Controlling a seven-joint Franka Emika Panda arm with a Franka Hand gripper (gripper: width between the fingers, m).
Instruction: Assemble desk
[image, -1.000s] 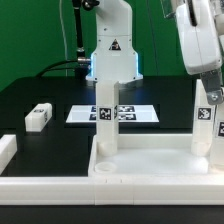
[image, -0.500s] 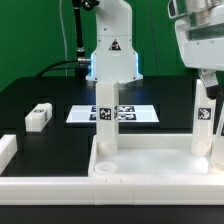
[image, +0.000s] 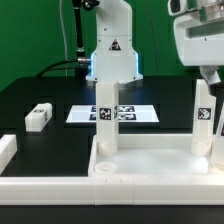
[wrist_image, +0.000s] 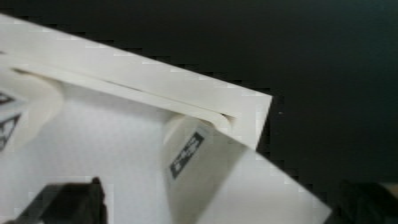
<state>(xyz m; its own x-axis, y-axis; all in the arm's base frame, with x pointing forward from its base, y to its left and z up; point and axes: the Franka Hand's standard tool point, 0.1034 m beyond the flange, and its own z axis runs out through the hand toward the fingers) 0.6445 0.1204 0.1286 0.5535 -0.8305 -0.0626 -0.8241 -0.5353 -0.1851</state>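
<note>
A large white plastic tray-like desk top (image: 150, 182) lies rim-up at the near edge of the black table (image: 60, 135). Three white square block legs stand upright in its corners: one leg (image: 107, 125) on the exterior view's left, two legs on the exterior view's right. The two-finger gripper (image: 208, 73) hangs just above the right legs, jaws spread, holding nothing. A fourth leg (image: 38, 117) lies on the table, well apart from the desk top.

gripper (image: 209, 74): released (jaws now apart) | leg (image: 203, 118) on the exterior view's right: no longer held
</note>
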